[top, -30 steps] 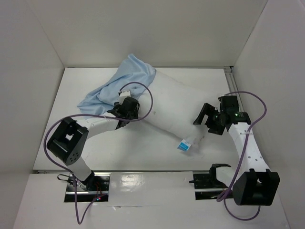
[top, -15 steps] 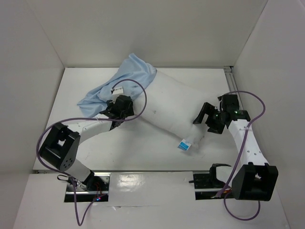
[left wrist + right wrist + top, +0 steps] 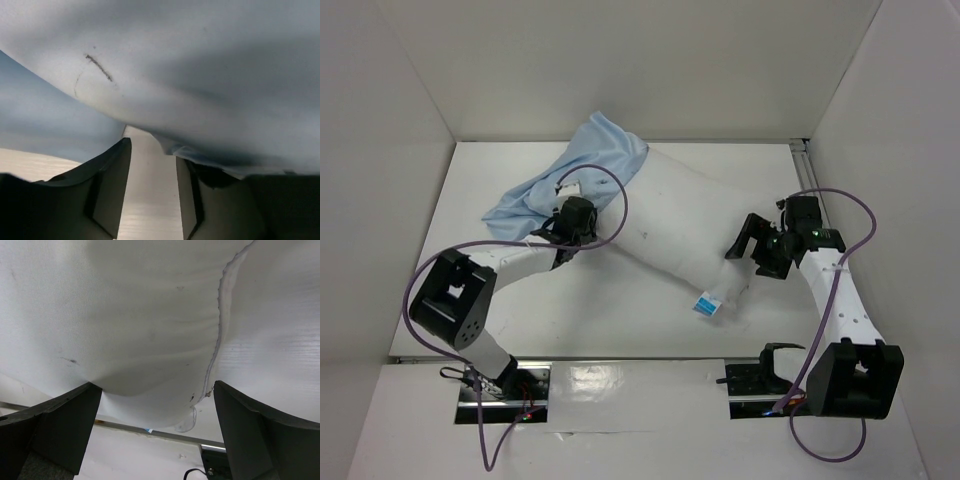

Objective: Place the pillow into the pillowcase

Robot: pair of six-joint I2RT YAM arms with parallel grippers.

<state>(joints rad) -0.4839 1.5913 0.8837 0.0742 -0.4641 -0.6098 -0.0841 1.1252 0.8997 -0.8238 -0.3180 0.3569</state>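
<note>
The white pillow (image 3: 685,220) lies slanted across the middle of the table, its blue-and-white tag (image 3: 707,304) at the near corner. The light blue pillowcase (image 3: 565,180) lies crumpled at its far left end and covers that corner. My left gripper (image 3: 583,224) is open at the seam between pillowcase and pillow. In the left wrist view it (image 3: 150,150) is low on the table, with the white pillow overhead, blue cloth (image 3: 75,115) at the left and a hem draped on the right finger (image 3: 187,195). My right gripper (image 3: 750,248) is open wide at the pillow's right edge. In the right wrist view it (image 3: 155,395) faces the pillow (image 3: 150,315), gripping nothing.
White walls enclose the table on the left, back and right. A metal rail (image 3: 807,165) runs along the right edge. Purple cables (image 3: 620,195) loop over both arms. The arm bases (image 3: 500,385) sit at the near edge.
My left gripper has shifted a little left and farther back along the pillow's edge, and its arm has swung. The right arm has barely moved. Pillow and pillowcase lie as before.
</note>
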